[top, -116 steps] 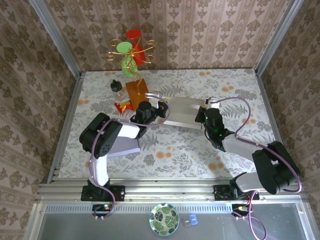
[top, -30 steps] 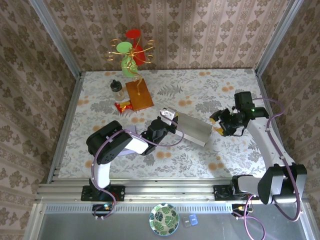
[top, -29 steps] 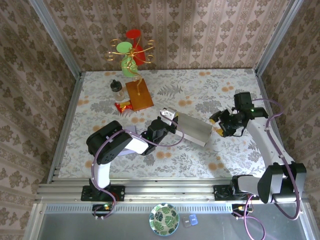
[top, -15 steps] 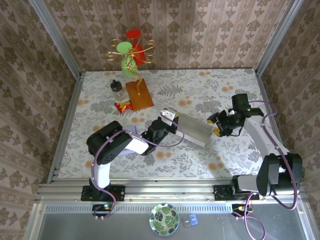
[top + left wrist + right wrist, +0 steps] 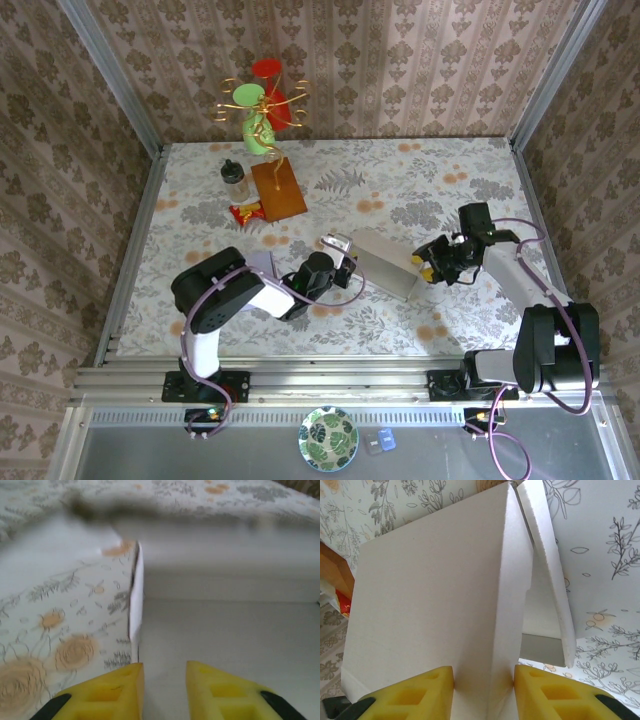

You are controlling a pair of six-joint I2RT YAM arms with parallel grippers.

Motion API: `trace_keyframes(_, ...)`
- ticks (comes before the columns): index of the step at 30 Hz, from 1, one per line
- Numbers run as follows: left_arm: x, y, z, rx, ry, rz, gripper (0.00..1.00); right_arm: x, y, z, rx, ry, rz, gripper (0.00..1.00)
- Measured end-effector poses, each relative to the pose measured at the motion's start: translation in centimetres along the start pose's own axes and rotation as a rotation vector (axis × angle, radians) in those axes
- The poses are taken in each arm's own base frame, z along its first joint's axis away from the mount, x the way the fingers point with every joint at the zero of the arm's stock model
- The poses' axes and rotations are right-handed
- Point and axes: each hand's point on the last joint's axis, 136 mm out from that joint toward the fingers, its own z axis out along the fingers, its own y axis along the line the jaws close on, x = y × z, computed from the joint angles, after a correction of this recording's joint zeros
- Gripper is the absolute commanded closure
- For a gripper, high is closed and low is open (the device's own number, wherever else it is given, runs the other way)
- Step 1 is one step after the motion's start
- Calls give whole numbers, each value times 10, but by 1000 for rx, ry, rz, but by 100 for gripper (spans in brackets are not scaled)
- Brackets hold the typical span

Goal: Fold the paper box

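The paper box (image 5: 384,262) lies half-folded in the middle of the table (image 5: 440,170), between the two grippers. The right gripper (image 5: 422,264) has its jaws pressed on a folded ridge of the box, white card filling the gap between the yellow fingers (image 5: 415,692). The left gripper (image 5: 340,262) has its jaws slightly apart and holds nothing, with a flap (image 5: 134,600) edge just ahead.

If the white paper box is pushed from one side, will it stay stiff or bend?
The paper box probably flexes at its creases: its panels stand half-folded, one flap loose. It looks thin and hollow, so likely light and apt to slide.
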Motion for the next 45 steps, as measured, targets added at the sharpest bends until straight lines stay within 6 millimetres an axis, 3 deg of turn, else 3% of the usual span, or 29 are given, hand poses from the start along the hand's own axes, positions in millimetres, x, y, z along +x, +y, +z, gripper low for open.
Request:
trace_keyframes(5,-13,-11,-17,20,15,-49,65,0,-4,4,4,1,-12,63)
trace_keyframes(9,-35,-25,-38,60,19,-143,74,0,-5,4,6,-3,-32,63)
trace_keyframes(13,-46,-29,-60,63,104,-264,75,-1,-5,5,6,-3,-52,63)
trace_keyframes(16,-72,-29,-80,45,156,-336,74,-2,-7,8,15,2,-68,63)
trace_keyframes(19,-111,-17,-96,14,174,-390,68,-3,-10,11,30,8,-85,61)
trace_keyframes(22,-151,13,-101,-43,183,-431,67,-5,-13,13,46,6,-105,59)
trace_keyframes(26,-174,40,-78,-82,262,-417,65,-6,-15,15,59,3,-131,57)
trace_keyframes(29,-161,42,-42,-64,375,-374,61,-7,-16,17,69,5,-142,54)
trace_keyframes(34,-104,37,12,-17,588,-302,58,-13,-22,25,109,16,-149,50)
trace_keyframes(39,-54,36,25,22,741,-270,55,-15,-23,28,122,18,-169,47)
trace_keyframes(45,-46,36,24,68,775,-267,55,-17,-27,34,139,29,-169,46)
